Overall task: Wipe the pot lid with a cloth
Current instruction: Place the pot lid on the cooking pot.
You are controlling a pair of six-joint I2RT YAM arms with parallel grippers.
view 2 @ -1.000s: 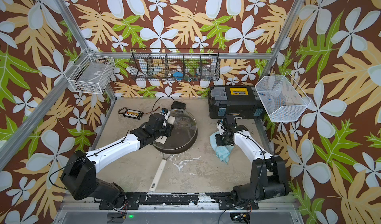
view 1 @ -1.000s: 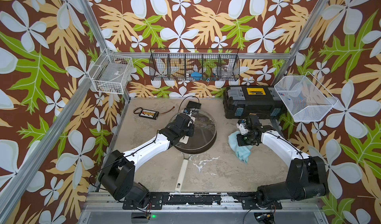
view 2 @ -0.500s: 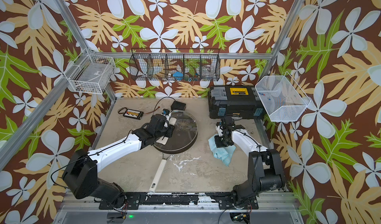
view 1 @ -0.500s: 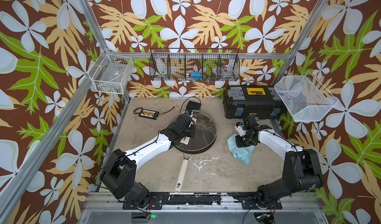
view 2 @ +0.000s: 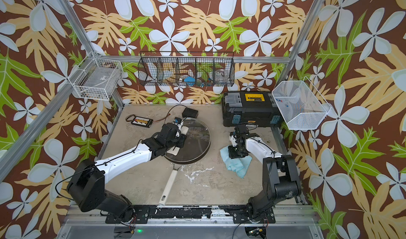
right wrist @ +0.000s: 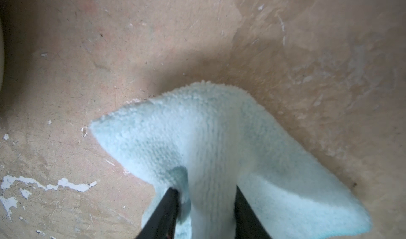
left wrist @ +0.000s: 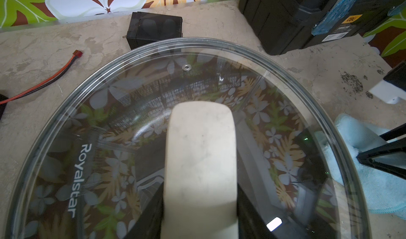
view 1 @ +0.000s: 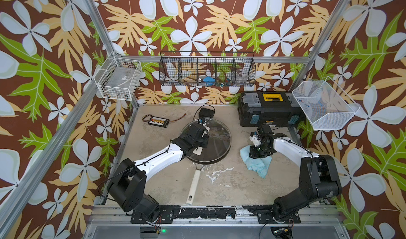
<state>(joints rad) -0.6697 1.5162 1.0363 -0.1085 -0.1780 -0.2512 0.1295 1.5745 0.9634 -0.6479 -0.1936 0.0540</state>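
The pot lid [view 1: 217,139] [view 2: 197,139] [left wrist: 274,117], clear glass with a metal rim, sits tilted over a dark frying pan mid-table. My left gripper [view 1: 201,139] [view 2: 179,139] [left wrist: 200,213] is shut on its cream bar handle [left wrist: 200,150]. The light blue cloth [view 1: 257,164] [view 2: 237,165] [right wrist: 219,128] [left wrist: 373,183] lies crumpled on the table to the right of the lid. My right gripper [view 1: 256,156] [view 2: 236,155] [right wrist: 205,191] points down onto it, its jaws parted with a raised fold of cloth between them.
The pan's long cream handle [view 1: 193,188] [view 2: 168,187] reaches toward the front edge. A black toolbox [view 1: 270,111] stands at the back right behind the right arm. A small black box [view 1: 206,112] and a charger board [view 1: 158,121] with wires lie behind the lid.
The right gripper's jaws have spread apart from their tight hold on the cloth, and it has sunk slightly toward the table. The left gripper keeps its hold on the lid handle.
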